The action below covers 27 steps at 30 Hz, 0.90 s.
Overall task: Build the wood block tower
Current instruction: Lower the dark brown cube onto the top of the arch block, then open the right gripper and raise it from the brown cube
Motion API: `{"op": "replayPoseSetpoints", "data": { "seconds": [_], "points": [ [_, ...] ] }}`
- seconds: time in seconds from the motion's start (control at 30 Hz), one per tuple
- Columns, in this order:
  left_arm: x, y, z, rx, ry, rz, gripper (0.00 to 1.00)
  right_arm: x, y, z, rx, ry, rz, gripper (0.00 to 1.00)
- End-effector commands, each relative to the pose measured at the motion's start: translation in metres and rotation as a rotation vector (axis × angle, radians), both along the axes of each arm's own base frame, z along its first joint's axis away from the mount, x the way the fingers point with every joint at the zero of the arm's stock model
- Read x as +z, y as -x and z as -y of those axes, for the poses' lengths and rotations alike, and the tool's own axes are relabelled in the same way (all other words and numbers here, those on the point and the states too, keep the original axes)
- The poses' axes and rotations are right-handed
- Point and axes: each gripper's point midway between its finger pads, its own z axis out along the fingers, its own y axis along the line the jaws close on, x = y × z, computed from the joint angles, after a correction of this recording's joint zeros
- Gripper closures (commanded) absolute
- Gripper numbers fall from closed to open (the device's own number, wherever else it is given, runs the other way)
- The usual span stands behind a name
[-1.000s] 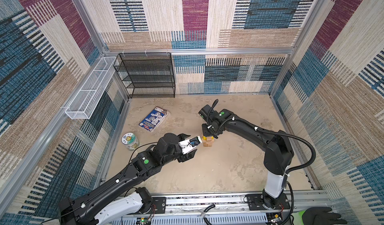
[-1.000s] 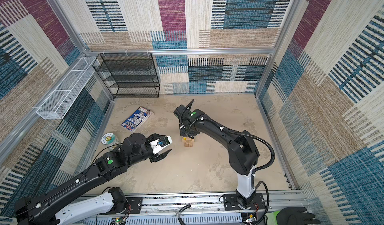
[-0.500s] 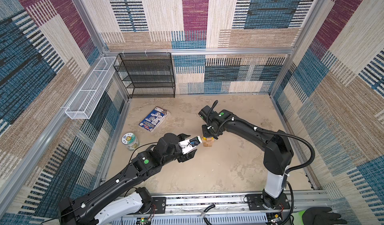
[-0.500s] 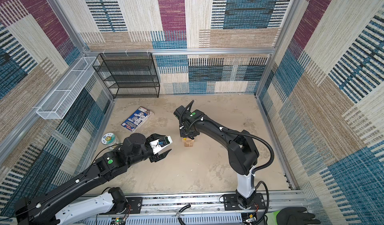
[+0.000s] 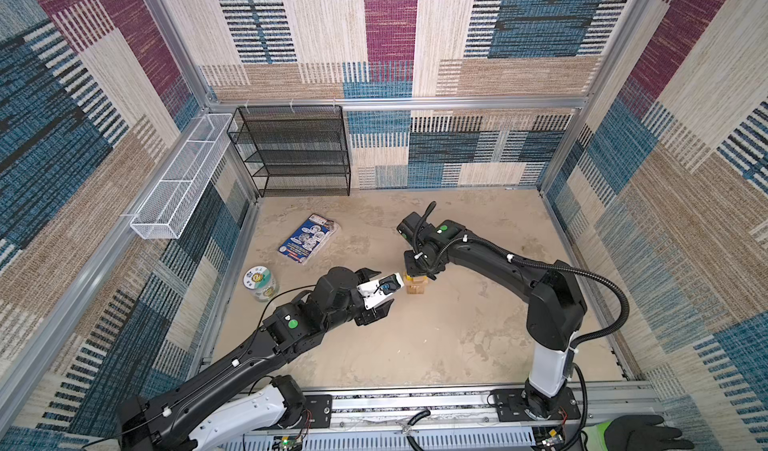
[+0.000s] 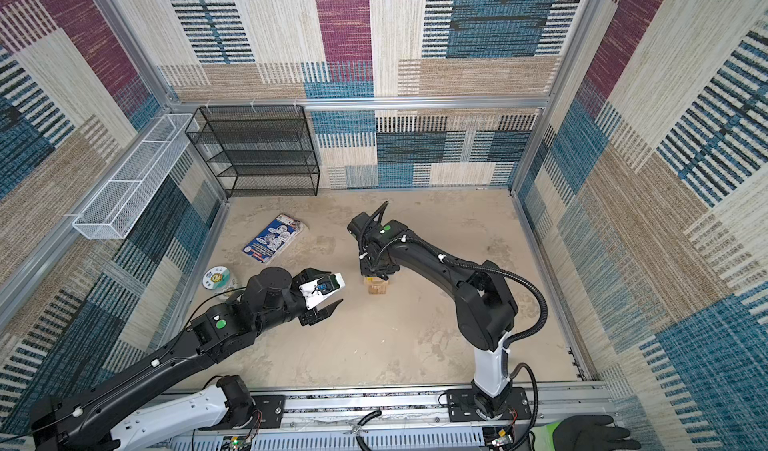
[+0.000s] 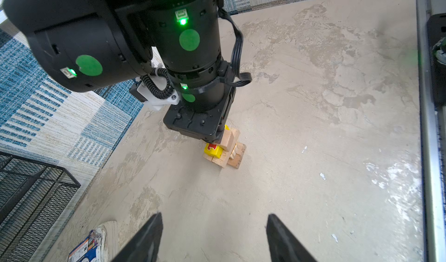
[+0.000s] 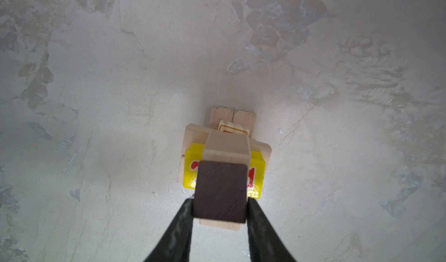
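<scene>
Wood block tower point(image 8: 226, 147) upright, long axis vertical

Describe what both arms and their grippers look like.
Left arm and right arm: black, white base segments, round green stickers on joints. A ribbed black hose runs along the right arm; the left wrist carries a white camera mount. Left gripper and right gripper: tapered black fingers.

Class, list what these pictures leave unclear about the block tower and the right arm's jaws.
Top of the wood block tower: both top views, hidden under the right gripper.
Red print on the yellow cube: right wrist view, partly covered by the dark brown cube.
Whether the jaws grip that cube: right wrist view, contact too close to judge.
</scene>
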Motion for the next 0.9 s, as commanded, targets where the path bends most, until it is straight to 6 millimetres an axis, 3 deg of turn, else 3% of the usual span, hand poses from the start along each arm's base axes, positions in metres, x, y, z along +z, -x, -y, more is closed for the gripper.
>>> {"op": "replayPoseSetpoints", "data": {
  "seconds": [0.0,0.13,0.43,0.77,0.87],
  "points": [
    [0.004,-0.001,0.002,-0.004,0.015,0.016,0.28,-0.001,0.0,0.0,-0.014,-0.002,-0.001,0.6],
    [0.004,-0.001,0.002,-0.004,0.014,0.015,0.28,-0.001,0.0,0.0,-0.014,-0.002,-0.001,0.59],
    [0.005,-0.002,0.002,-0.004,0.018,0.018,0.28,0.007,-0.002,0.0,-0.023,-0.007,0.01,0.38],
    [0.011,-0.006,-0.003,0.025,0.042,0.03,0.28,0.029,-0.007,-0.002,-0.029,-0.039,0.068,0.34],
    [0.014,-0.01,-0.003,0.037,0.062,0.027,0.28,0.035,-0.01,0.003,-0.036,-0.022,0.096,0.26]
  ]
}}
